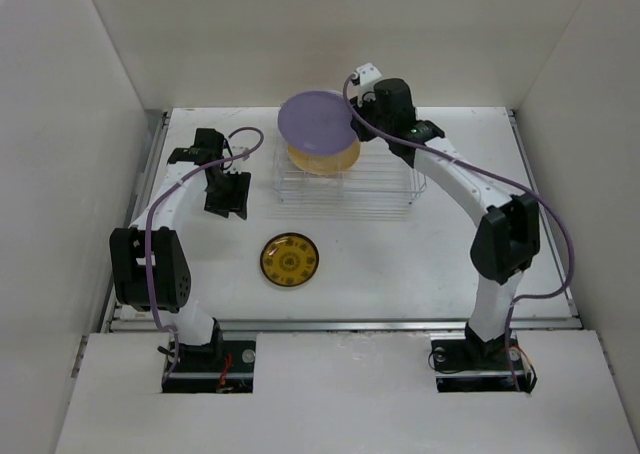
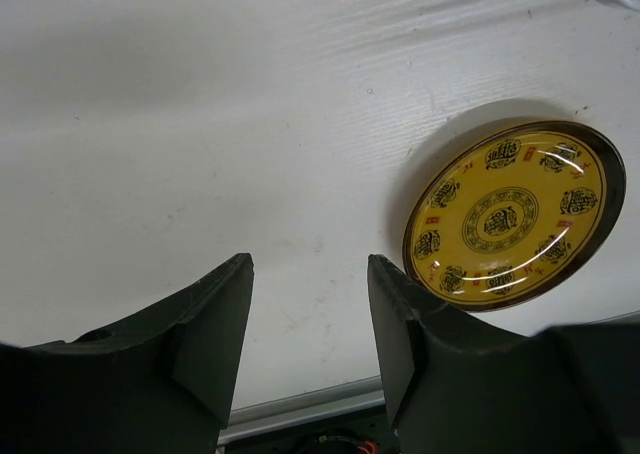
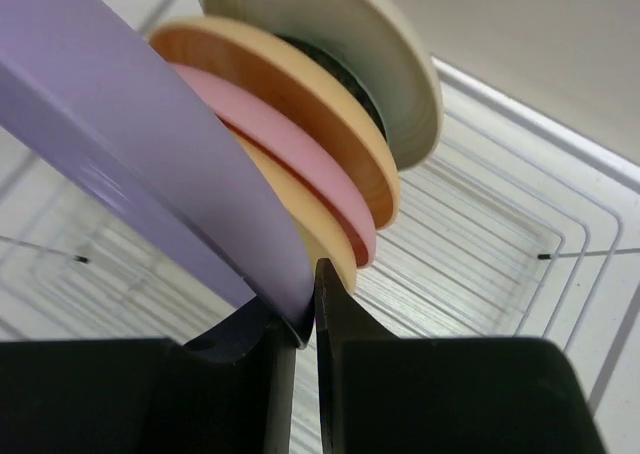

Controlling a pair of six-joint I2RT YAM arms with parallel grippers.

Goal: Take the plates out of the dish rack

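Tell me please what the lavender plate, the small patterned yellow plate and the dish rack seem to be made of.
The lavender plate: probably plastic or melamine; even colour, smooth semi-gloss with soft highlights at the rim.
The patterned yellow plate: glossy, glazed ceramic or melamine, undecidable; sharp reflections over printed dark motifs.
The dish rack: thin metal wire, silvery, shiny, perhaps coated.

Looks like a robotics lab test cell, not a kitchen. Shows in the bare white table (image 1: 400, 264) boxed in by plain white panels (image 1: 60, 154), with the left arm (image 1: 150, 264) and right arm (image 1: 505, 239) bolted at its near edge, trailing purple cables (image 1: 567, 254).
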